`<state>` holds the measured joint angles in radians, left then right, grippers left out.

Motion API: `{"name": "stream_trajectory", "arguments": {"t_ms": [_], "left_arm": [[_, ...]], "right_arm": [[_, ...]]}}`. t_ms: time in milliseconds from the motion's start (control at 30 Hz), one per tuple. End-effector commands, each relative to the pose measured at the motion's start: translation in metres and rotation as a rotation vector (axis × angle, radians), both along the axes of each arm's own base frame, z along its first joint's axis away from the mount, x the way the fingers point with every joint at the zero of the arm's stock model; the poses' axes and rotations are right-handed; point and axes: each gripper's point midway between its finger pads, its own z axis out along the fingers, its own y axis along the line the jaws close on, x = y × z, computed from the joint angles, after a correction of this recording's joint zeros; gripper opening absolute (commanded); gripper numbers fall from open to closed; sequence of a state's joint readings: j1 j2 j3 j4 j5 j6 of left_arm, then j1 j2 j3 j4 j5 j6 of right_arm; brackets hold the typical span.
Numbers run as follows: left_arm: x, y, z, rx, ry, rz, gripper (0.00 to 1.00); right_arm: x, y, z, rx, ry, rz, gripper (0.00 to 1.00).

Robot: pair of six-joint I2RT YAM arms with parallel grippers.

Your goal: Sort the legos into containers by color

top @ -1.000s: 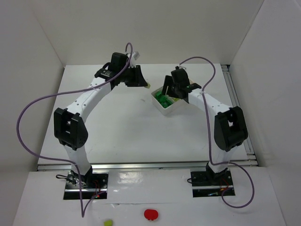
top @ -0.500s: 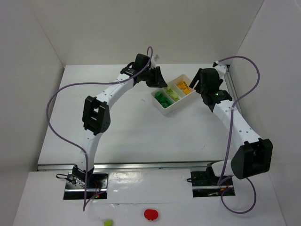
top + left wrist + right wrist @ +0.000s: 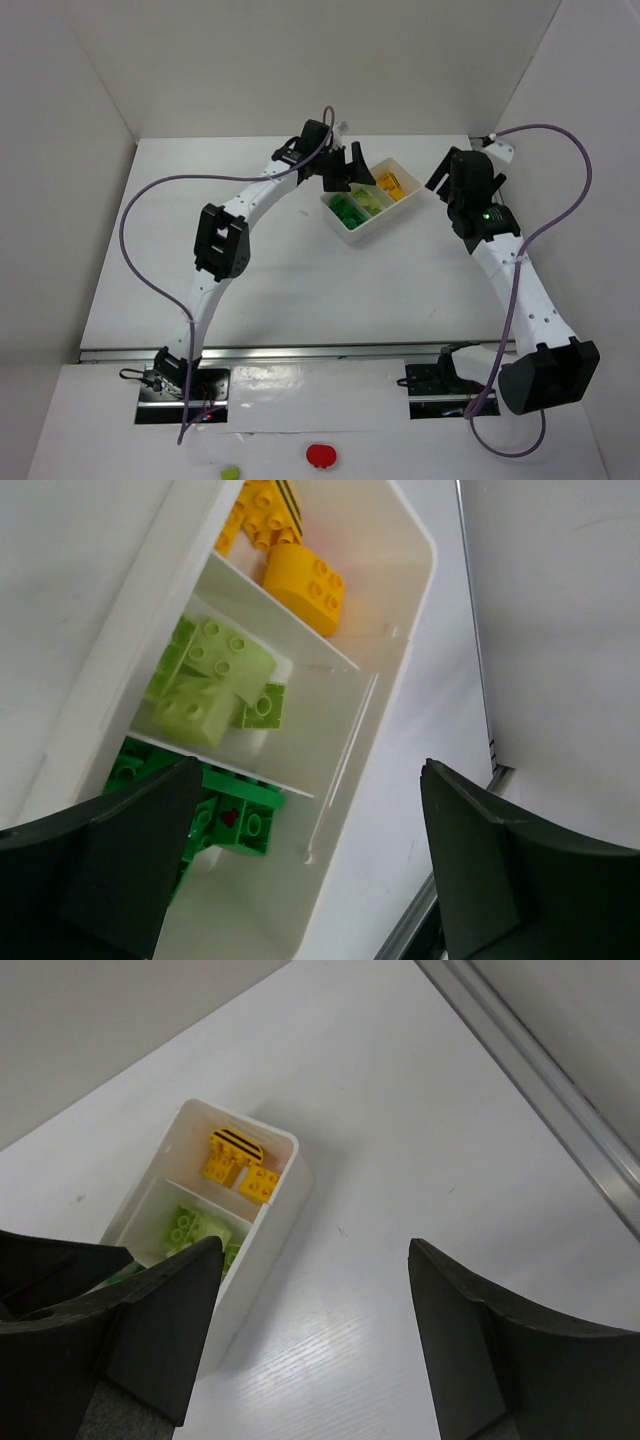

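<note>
Three tray (image 3: 372, 742) compartments, one-color legos (image 3: 218, 662)

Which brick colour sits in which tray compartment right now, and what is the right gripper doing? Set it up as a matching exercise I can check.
Column A
1. dark green bricks
2. pale lime bricks
3. orange-yellow bricks
4. right gripper

Column B
a. middle compartment of the white tray
b. open, holding nothing
c. end compartment toward the robot's right
d. end compartment toward the robot's left

Pairs: 1-d, 2-a, 3-c, 4-b
</note>
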<state>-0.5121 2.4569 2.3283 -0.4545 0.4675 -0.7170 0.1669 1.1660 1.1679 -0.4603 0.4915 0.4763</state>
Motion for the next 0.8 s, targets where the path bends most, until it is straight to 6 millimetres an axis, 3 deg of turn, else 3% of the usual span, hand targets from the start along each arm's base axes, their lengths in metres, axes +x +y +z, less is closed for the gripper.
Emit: {"name": "stream_trajectory", "arguments": {"t_ms": [0,100,167,267,300,333,400,433,467,500,533,567,600,667,767], "left_arm": [[-0.002,-0.016,0.033,-0.089,-0.057,-0.049,1.00],[-0.009,-0.016,0.070,-0.125,-0.121,-0.086,1.00],[-0.015,-0.014,0.094,-0.138,-0.177,-0.111,1.00],[-0.030,-0.004,0.136,-0.148,-0.270,-0.142,1.00],[-0.035,-0.001,0.139,-0.141,-0.282,-0.148,1.00],[-0.045,0.005,0.165,-0.154,-0.330,-0.154,1.00],[-0.053,0.017,0.172,-0.140,-0.363,-0.168,1.00],[-0.055,0.028,0.177,-0.135,-0.376,-0.159,1.00],[-0.057,0.048,0.203,-0.128,-0.434,-0.115,1.00],[-0.060,0.061,0.190,-0.093,-0.403,-0.095,1.00],[-0.064,0.074,0.190,-0.073,-0.403,-0.077,1.00],[-0.059,0.096,0.194,-0.046,-0.420,-0.021,1.00],[-0.074,0.115,0.199,-0.022,-0.431,0.000,1.00],[-0.077,0.148,0.205,0.017,-0.457,0.065,1.00],[-0.093,0.187,0.213,0.077,-0.509,0.153,1.00]], "right_arm": [[-0.009,-0.009,-0.008,-0.030,0.033,-0.022,0.82],[-0.004,-0.007,-0.007,-0.017,0.023,-0.008,0.82],[0.004,0.000,-0.022,-0.006,0.066,0.025,0.85],[0.012,0.008,-0.033,0.007,0.113,0.060,1.00],[0.016,0.009,-0.042,0.002,0.157,0.060,1.00],[0.017,0.010,-0.047,0.013,0.173,0.052,1.00],[0.021,0.009,-0.054,0.021,0.203,0.031,1.00],[0.021,0.009,-0.054,0.021,0.203,0.031,1.00],[0.021,0.010,-0.054,0.030,0.200,0.025,1.00],[0.020,0.010,-0.051,0.033,0.183,0.026,1.00],[0.020,0.009,-0.050,0.028,0.167,0.031,1.00],[0.019,0.009,-0.048,0.029,0.153,0.031,1.00],[0.017,0.009,-0.039,0.033,0.129,0.032,1.00],[0.014,0.002,-0.036,0.016,0.112,-0.001,1.00],[0.009,-0.006,-0.035,-0.006,0.118,-0.036,1.00]]}}
